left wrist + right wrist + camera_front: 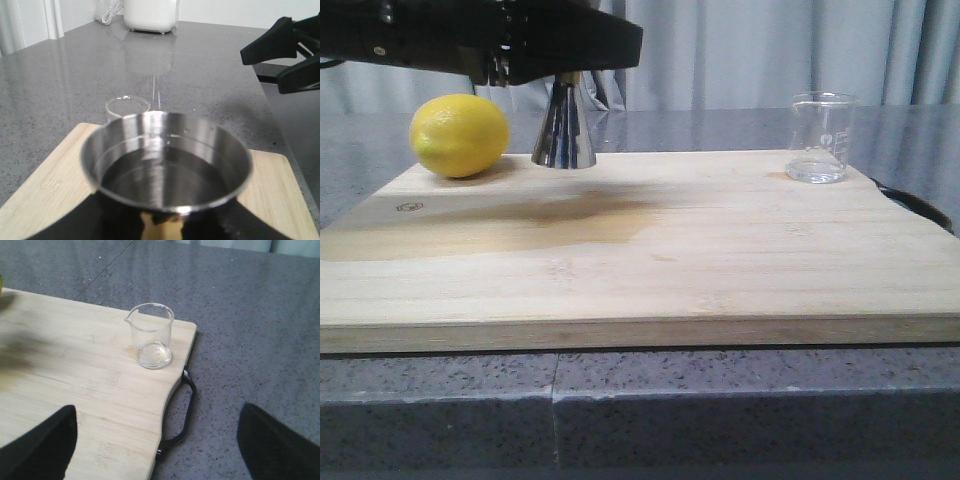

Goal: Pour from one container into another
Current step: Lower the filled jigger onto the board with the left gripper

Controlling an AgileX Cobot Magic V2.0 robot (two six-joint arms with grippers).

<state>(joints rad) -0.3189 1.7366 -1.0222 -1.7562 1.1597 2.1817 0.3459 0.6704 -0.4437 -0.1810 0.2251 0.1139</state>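
Jigger (564, 128) | top hidden behind left arm (480, 38) | beaker (818, 138) unobstructed

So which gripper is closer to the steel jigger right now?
Left. The left gripper sits right at the steel jigger. The right gripper is open over the far end of the board, by the glass beaker.

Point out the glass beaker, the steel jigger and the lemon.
glass beaker (819, 140), front view, on the middle of its clear wall.
steel jigger (564, 132), front view, on the flared lower cone standing on the board.
lemon (459, 135), front view, on the middle of its yellow rind.
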